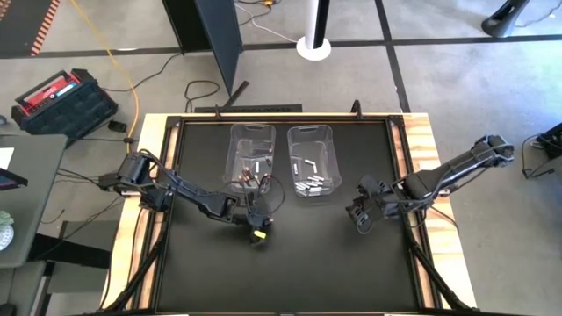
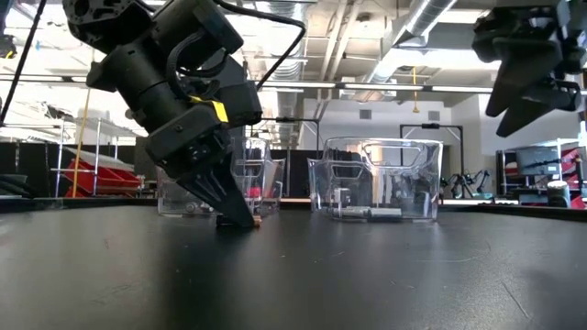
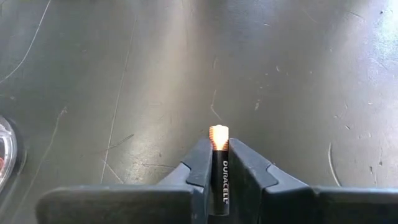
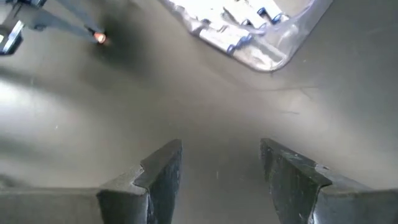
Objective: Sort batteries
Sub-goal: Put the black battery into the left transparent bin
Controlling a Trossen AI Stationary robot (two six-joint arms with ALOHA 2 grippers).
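The left gripper (image 3: 217,163) is clamping a black cylindrical Duracell battery with a copper-coloured end (image 3: 218,167) between its two dark fingers (image 3: 200,165), the copper tip poking out just past the fingertips. In the low view this gripper (image 2: 240,218) is pointing steeply down with its fingertips touching, or all but touching, the black table mat (image 2: 293,275), and the copper end of the battery (image 2: 258,221) is showing at the very tip. From above, the left gripper (image 1: 256,233) is sitting just in front of the left clear plastic bin (image 1: 233,145), which is holding a few dark cells with red and copper marks (image 1: 248,181) near the wall closest to the gripper.

Beside that bin, farther toward the right arm, the right clear plastic bin (image 1: 332,145) is holding several white and silver cylindrical cells (image 1: 315,183), lying loosely along the near wall and middle. The two bins are standing side by side, close but apart.

The right gripper (image 4: 221,167) is hanging above the mat with its fingers spread apart and nothing between them. In the high view it (image 1: 362,215) is sitting near the right bin's near corner, and in the low view it (image 2: 523,96) is hovering well above the table surface. Its wrist camera is catching the rounded corner of the right bin (image 4: 273,59) with the silver cells (image 4: 239,28) inside.
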